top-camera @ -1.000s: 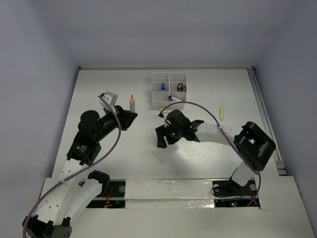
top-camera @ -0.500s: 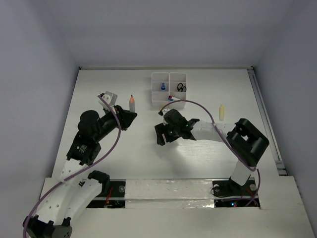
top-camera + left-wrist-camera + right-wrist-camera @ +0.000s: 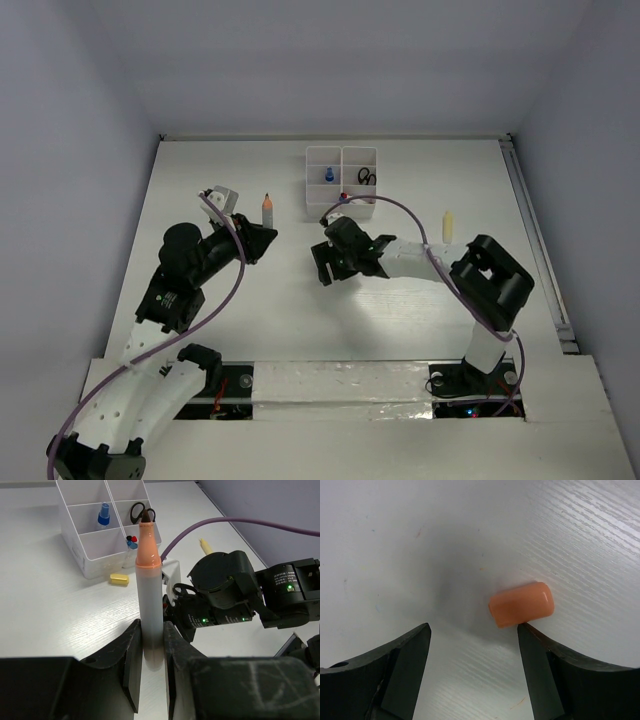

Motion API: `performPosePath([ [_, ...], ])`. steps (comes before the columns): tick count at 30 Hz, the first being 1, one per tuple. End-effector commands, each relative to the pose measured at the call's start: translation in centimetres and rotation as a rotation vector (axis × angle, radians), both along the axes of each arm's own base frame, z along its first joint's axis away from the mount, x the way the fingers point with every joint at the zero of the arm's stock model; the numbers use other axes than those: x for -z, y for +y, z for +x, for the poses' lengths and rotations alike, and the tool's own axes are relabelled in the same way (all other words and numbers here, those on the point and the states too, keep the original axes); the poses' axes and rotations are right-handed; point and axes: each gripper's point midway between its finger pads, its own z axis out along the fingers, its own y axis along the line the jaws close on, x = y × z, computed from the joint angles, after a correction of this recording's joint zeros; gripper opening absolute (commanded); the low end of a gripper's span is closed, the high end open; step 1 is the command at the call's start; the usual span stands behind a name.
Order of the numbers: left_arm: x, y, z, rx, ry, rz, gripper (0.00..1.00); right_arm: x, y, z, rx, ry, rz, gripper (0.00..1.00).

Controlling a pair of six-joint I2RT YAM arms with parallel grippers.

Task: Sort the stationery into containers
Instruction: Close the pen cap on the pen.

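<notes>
- stationery is split between the organiser tray (image 3: 309,152) at the far middle of the table (image 3: 200,170) and the tabletop around it.
- the left gripper (image 3: 152,652) is clamped narrow on a marker (image 3: 149,595). the marker has a white barrel, an orange collar and a dark uncapped tip. it stands upright between the fingers (image 3: 131,655), left of the tray.
- the right gripper (image 3: 474,630) points down at the table on the near side of the tray. its jaws are spread wide and grip nothing.
- a short orange piece (image 3: 521,604), rounded at one end, lies flat on the table between those jaws. it sits close to the fingertip on the right of the wrist view. whether they touch cannot be told, nor whether the piece is an eraser or a cap.
- a blue-capped item (image 3: 103,515) sits in a left-column compartment of the tray.
- black-handled scissors (image 3: 141,513) sit in the right-column compartment beside the blue-capped item.
- pens (image 3: 132,541) with red and blue caps sit in the next compartment nearer the arms.
- a yellow eraser (image 3: 119,579) lies on the table just beside the tray's near wall.
- a cream tube (image 3: 448,225) lies on the table right of the tray and well apart from it, near the right arm.
</notes>
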Motion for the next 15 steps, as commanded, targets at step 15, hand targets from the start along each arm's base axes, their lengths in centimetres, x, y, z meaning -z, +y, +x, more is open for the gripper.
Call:
performPosePath([
  [15,-1.4,0.0,0.1,0.011,-0.054,-0.027,0.00,1.4,-1.4,3.4,0.087,-0.054,-0.179,0.65],
])
